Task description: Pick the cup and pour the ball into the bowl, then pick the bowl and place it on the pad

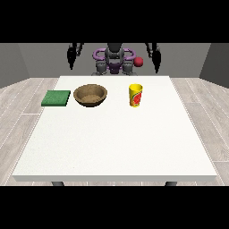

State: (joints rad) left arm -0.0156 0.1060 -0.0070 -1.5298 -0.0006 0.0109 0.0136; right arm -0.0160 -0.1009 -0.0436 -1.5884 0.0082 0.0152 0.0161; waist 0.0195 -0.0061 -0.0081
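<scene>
A yellow cup (135, 95) with a red mark stands upright on the white table (116, 143), right of centre near the far side. I cannot see a ball inside it. A brown bowl (91, 95) sits to its left. A green square pad (56, 98) lies flat at the far left of the table. The hand at the view's left (70, 57) hangs raised beside the robot, behind the table's far edge. The hand at the view's right (156, 58) hangs likewise. Both are well away from the cup and bowl and hold nothing.
The robot's torso (114, 60) stands behind the far edge, with a red ball (139, 62) at its side. The table's near half is bare white surface. Wooden floor surrounds the table.
</scene>
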